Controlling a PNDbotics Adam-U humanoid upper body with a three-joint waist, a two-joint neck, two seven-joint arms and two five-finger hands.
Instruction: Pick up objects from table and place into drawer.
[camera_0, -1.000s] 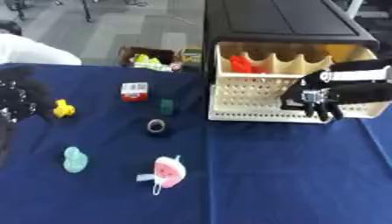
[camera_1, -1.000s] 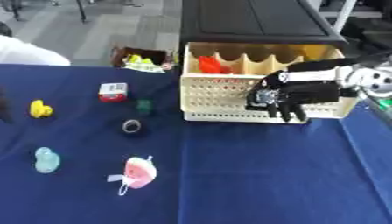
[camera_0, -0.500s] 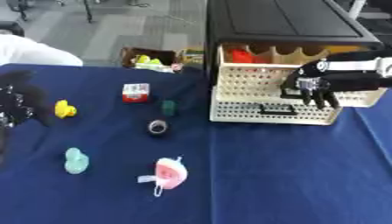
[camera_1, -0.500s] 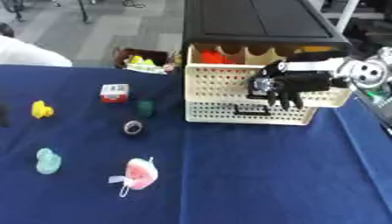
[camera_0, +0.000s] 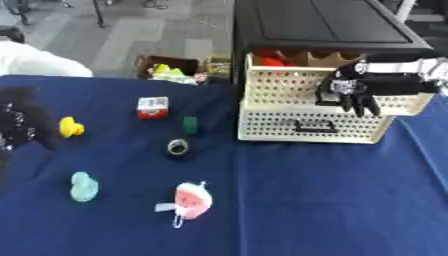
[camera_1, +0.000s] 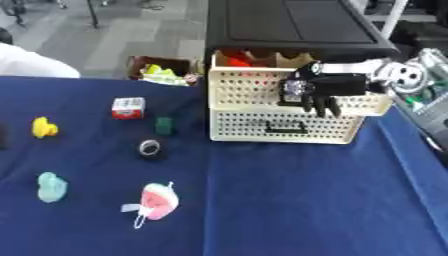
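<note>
A cream perforated drawer (camera_0: 306, 122) stands pulled out of a black cabinet (camera_0: 324, 25), with a red-orange thing (camera_0: 269, 59) in its left part. My right hand (camera_0: 354, 90) hangs at the drawer's front wall, open, fingers pointing down and holding nothing. On the blue table lie a yellow duck (camera_0: 70, 126), a red-and-white box (camera_0: 152, 106), a small green block (camera_0: 190, 125), a black ring (camera_0: 178, 147), a teal toy (camera_0: 84, 186) and a pink-and-white plush (camera_0: 192, 200). My left hand (camera_0: 17, 125) shows blurred at the left edge, beside the duck.
A brown box (camera_0: 171, 69) with yellow-green contents sits beyond the table's far edge, left of the cabinet. The blue cloth (camera_0: 332, 200) stretches in front of the drawer and to its right. A person's white sleeve (camera_0: 35, 60) shows at the far left.
My right hand has moved a little but is still at the drawer's front wall. The whole picture has shifted a little; the table things lie as before.
</note>
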